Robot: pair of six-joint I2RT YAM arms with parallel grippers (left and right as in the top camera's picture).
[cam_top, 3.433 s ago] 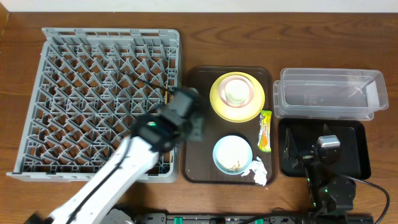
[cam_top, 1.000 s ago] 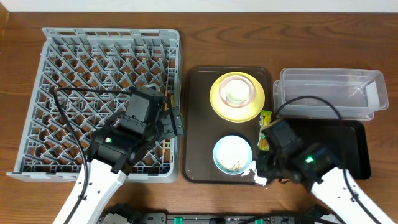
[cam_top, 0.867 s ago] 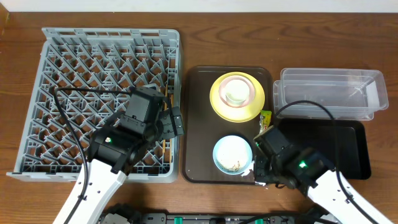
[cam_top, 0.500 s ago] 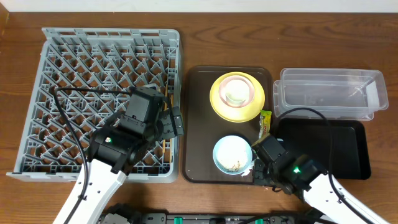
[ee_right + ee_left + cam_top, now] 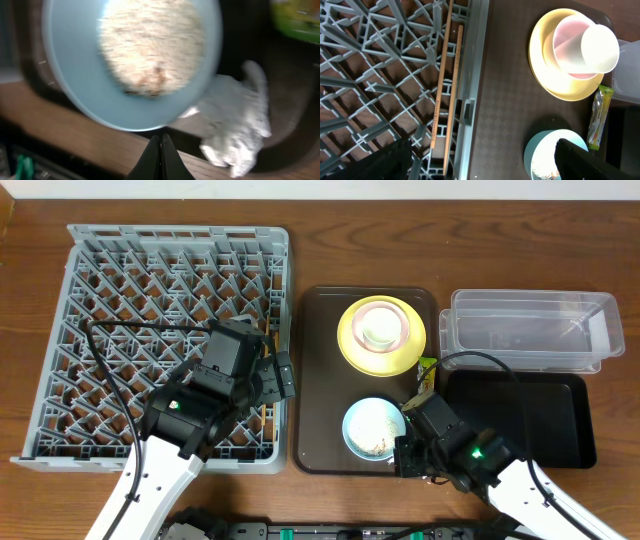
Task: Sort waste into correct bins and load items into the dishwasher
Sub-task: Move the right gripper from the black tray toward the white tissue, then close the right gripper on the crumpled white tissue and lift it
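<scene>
Left end effector (image 5: 485, 160) spread wide over the dish rack (image 5: 170, 330) edge; two chopsticks (image 5: 447, 85) lie in the rack. On the brown tray (image 5: 325, 370): yellow plate (image 5: 545, 75) carrying pink bowl (image 5: 565, 50), white cup (image 5: 599, 47) inside it; light blue bowl (image 5: 65, 75) holding rice (image 5: 150, 45). Right end effector (image 5: 160, 147) closed, fingertips together, just beside the napkin (image 5: 235, 130) and the blue bowl.

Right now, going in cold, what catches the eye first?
The big grey rack fills the left side, two chopsticks lying inside its right edge. On the brown tray beside it, a yellow plate carries a pink bowl and white cup; nearer the front, a blue bowl holds rice scraps.
</scene>
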